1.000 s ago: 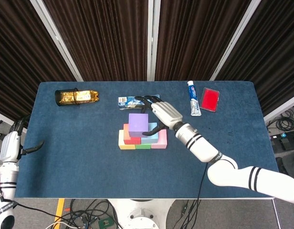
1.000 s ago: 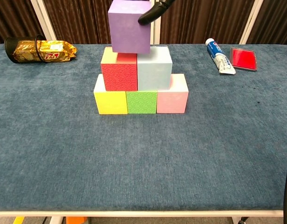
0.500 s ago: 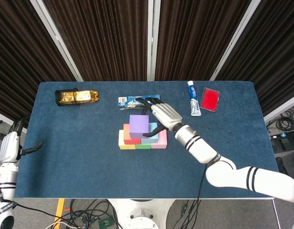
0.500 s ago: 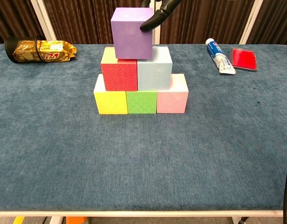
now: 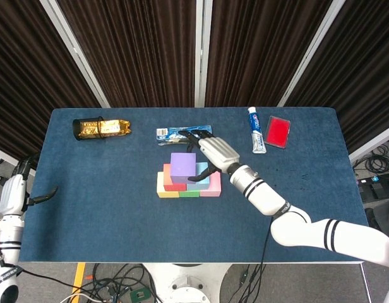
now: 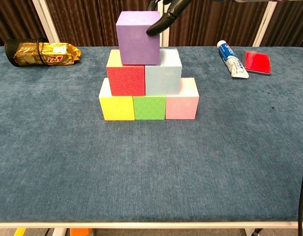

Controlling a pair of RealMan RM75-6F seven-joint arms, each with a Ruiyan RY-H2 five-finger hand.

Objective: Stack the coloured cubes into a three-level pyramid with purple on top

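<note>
The purple cube (image 5: 182, 165) (image 6: 137, 38) sits centred over the red cube (image 6: 126, 78) and the light blue cube (image 6: 163, 76). Below them stand the yellow cube (image 6: 117, 107), green cube (image 6: 149, 108) and pink cube (image 6: 182, 105) in a row. My right hand (image 5: 216, 151) (image 6: 166, 14) reaches in from the right and grips the purple cube, with its thumb on the cube's right side and fingers over the far side. My left hand (image 5: 17, 192) hangs off the table's left edge, away from the cubes; how its fingers lie is unclear.
A gold snack packet in a black mesh holder (image 5: 101, 128) (image 6: 41, 51) lies at the back left. A blue packet (image 5: 179, 132) lies just behind the pyramid. A toothpaste tube (image 5: 256, 136) (image 6: 232, 61) and a red box (image 5: 278, 131) lie at the back right.
My right hand has lowered the purple cube down to the top of the red and light blue cubes. The left arm has stayed still.
</note>
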